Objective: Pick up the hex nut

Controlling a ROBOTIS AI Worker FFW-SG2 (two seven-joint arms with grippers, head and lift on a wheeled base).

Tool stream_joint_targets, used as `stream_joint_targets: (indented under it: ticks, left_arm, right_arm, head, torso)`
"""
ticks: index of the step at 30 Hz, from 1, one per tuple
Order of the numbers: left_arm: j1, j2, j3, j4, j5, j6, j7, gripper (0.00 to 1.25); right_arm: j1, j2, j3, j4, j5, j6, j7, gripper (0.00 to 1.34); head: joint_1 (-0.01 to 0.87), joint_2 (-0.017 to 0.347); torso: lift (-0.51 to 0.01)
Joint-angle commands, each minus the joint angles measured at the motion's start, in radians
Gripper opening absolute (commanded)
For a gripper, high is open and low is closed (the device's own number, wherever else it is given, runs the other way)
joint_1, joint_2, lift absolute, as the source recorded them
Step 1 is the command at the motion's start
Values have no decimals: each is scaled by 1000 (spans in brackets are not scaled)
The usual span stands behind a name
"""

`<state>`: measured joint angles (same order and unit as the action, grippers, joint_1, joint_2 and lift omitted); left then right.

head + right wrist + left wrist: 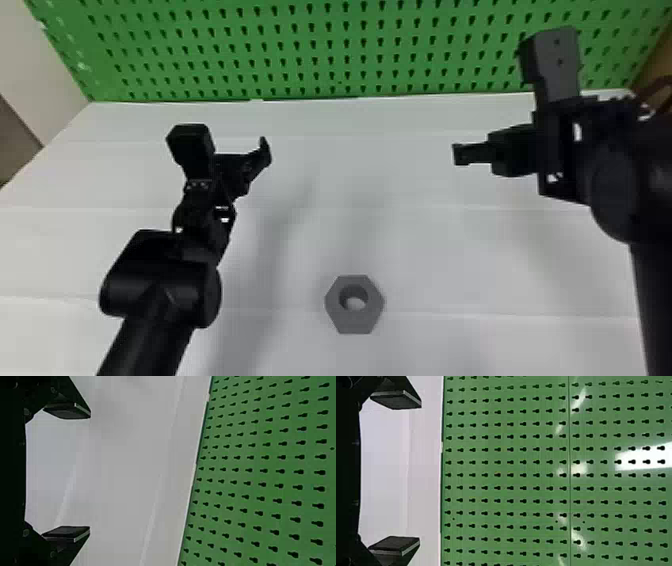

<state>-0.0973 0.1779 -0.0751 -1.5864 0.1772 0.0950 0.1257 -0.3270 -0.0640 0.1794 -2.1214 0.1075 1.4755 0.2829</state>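
Note:
The grey hex nut (355,320) lies flat on the white table, low in the head view and near the middle, its round hole facing up. Beyond it and to its left is my left gripper (240,165), held apart from the nut. In the left wrist view that gripper (420,472) is open, nothing between its fingers. My right gripper (472,153) is farther back and to the right of the nut, also away from it. The right wrist view shows this gripper (90,472) open and holding nothing.
The white table (425,240) has several seams across its top. A green perforated board (305,50) rises along the table's far edge, behind both grippers. A pale wall (45,65) stands at the far left.

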Motion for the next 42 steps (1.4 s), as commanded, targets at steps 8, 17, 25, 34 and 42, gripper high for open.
stream_joint_targets:
  ticks: [8, 17, 25, 34, 42]
  left_arm:
    - [-10, 0, 0, 5, -7, 0, 0, 1167]
    - [-13, 0, -2, 8, -11, 0, 0, 1167]
    - [-16, 0, -2, 12, -15, 0, 0, 1167]
    - [-21, 0, 1, 12, -19, -1, 0, 1167]
    - [-24, 0, 3, 12, -24, 0, 0, 1167]
  right_arm:
    - [-81, -11, 58, 41, -72, 97, 1, 1078]
    - [-135, -30, 120, 143, -172, 97, 1, 1077]
    - [-161, -30, 183, 222, -221, 97, 1, 1078]
    - [-208, -40, 261, 299, -307, 97, 1, 1077]
    - [-250, -54, 331, 363, -377, 97, 1, 1078]
  head:
    - [785, 149]
    - [785, 149]
    - [785, 149]
    - [785, 149]
    - [785, 149]
  torso:
    - [-82]
    - [-82]
    - [-82]
    - [-82]
    - [-82]
